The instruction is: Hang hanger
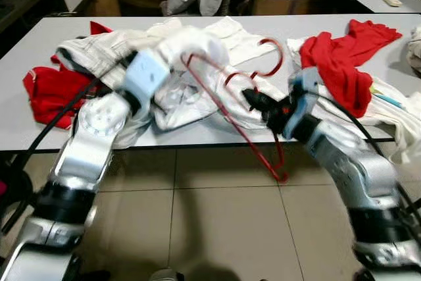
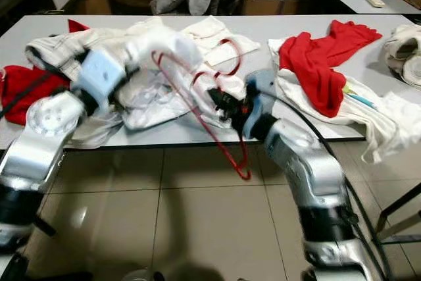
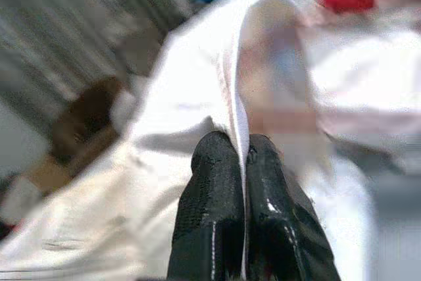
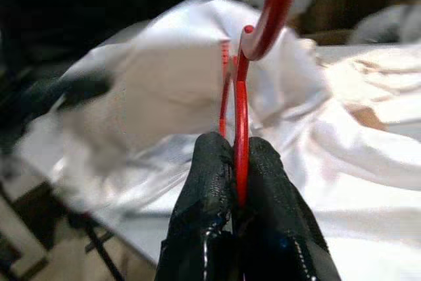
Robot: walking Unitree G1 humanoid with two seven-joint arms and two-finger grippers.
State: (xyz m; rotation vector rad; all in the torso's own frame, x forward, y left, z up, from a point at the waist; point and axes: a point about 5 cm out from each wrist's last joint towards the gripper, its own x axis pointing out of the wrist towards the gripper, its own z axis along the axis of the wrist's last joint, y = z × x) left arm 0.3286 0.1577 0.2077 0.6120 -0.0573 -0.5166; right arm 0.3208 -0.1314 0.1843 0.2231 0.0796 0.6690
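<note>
Both grippers clamped: right on the red hanger, left on the white garment.

Right gripper (image 4: 235,162): fingers pinched tight on the wire of the red hanger (image 1: 230,106), over the grey table (image 1: 197,136). Hanger tilted, hook up over the table, lower corner hanging past the table's near edge above the tile floor (image 1: 197,215). Left gripper (image 3: 240,162): fingers closed on a fold of the white garment (image 1: 197,51), lifted off the table just beside the hanger. Red cloth (image 1: 345,60) lies on the table further right; another red cloth (image 1: 49,90) at its left end.
</note>
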